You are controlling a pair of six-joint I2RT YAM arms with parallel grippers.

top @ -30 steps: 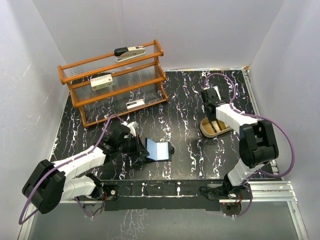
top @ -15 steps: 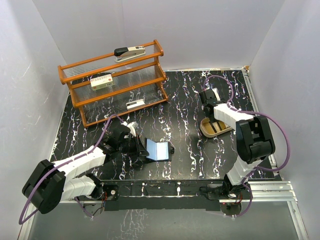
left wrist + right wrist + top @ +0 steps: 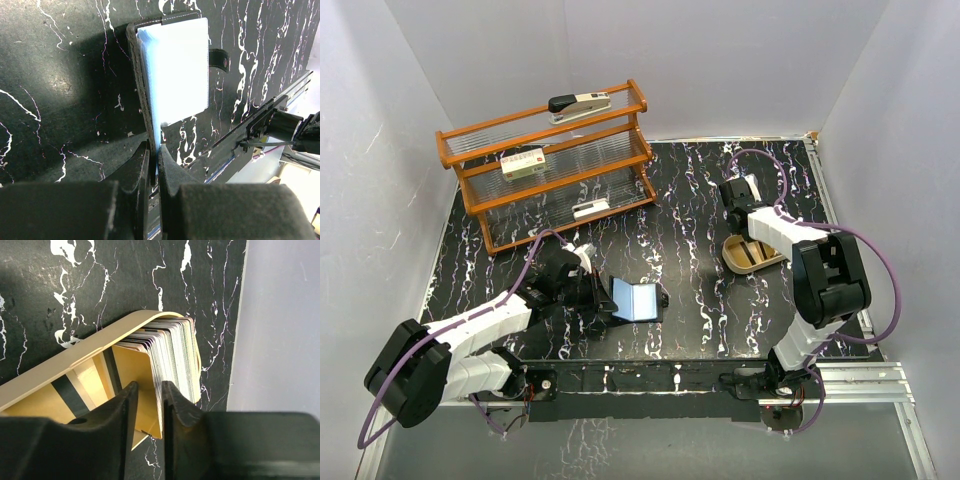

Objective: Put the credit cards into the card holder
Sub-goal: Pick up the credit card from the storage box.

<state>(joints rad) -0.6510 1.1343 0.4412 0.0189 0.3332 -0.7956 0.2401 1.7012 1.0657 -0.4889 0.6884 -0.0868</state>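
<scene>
Two grippers, two jobs. My left gripper (image 3: pixel 154 161) is squeezed tight on one flap of the card holder (image 3: pixel 175 65). It holds the holder open on the black table (image 3: pixel 680 220), near my side. Both sit just where they were a second ago. My right gripper (image 3: pixel 149 405) is down in the tan tray (image 3: pixel 75 360), where the credit cards (image 3: pixel 172 355) stand in a row. That arm has shifted a little. One tan card (image 3: pixel 132 365) stands between my right fingers, which are close together. I cannot tell if they pinch it.
</scene>
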